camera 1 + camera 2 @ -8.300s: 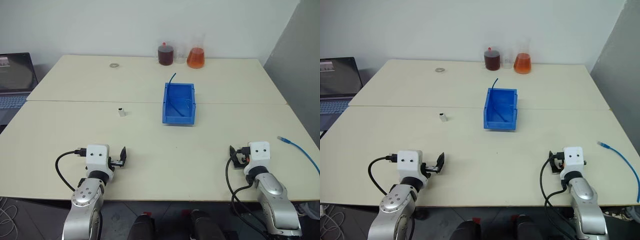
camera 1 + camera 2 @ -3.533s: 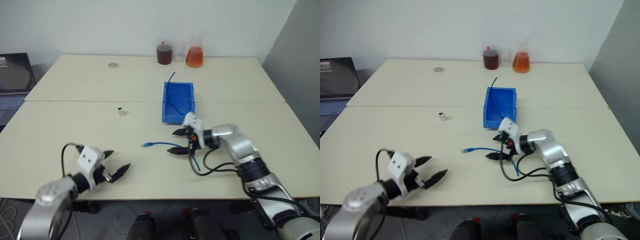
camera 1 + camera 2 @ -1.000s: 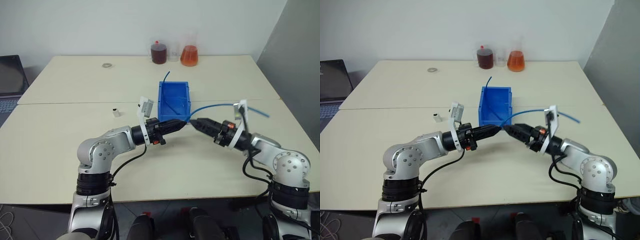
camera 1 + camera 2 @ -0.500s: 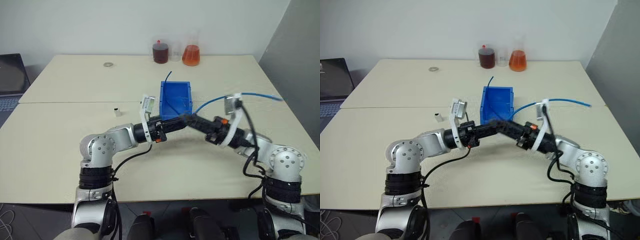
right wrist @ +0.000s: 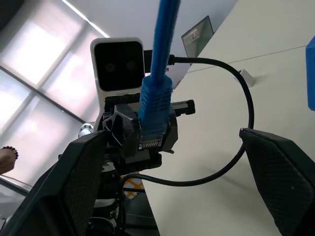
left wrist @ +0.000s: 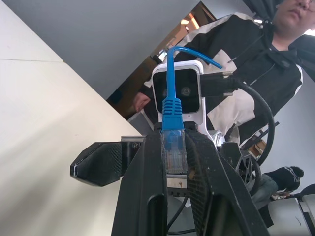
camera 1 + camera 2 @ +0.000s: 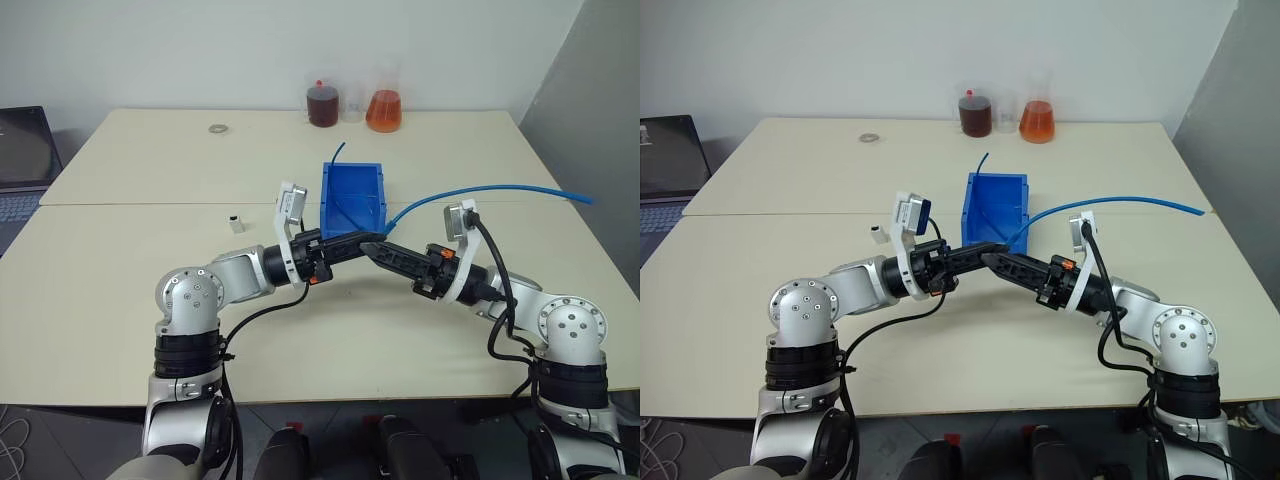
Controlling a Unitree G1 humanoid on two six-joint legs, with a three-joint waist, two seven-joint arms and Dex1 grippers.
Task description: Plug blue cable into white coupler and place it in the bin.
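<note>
My left pincer (image 6: 172,140) is clamped on the clear-blue plug (image 6: 173,156) of the blue cable (image 6: 172,105). The ribbed rubbery boot stands up out of my matte black fingers (image 6: 142,177), and the thin line curls away over them. My right pincer (image 7: 385,252) gapes wide around that same spot and holds nothing. A second ago the two sets of tips only met nose to nose. Now the right has slid in until it overlaps the left, and the cable's free length arcs out toward the table's right edge. I judge the handover still under way: the plug is the left's alone for now, and the right is there to take it, not to fetch the white coupler (image 7: 234,222). That small hard block sits untouched on the smooth cream table (image 7: 120,290), well left of the bin (image 7: 330,200). The bin is glossy plastic, straight-walled, and just beyond my meeting hands.
</note>
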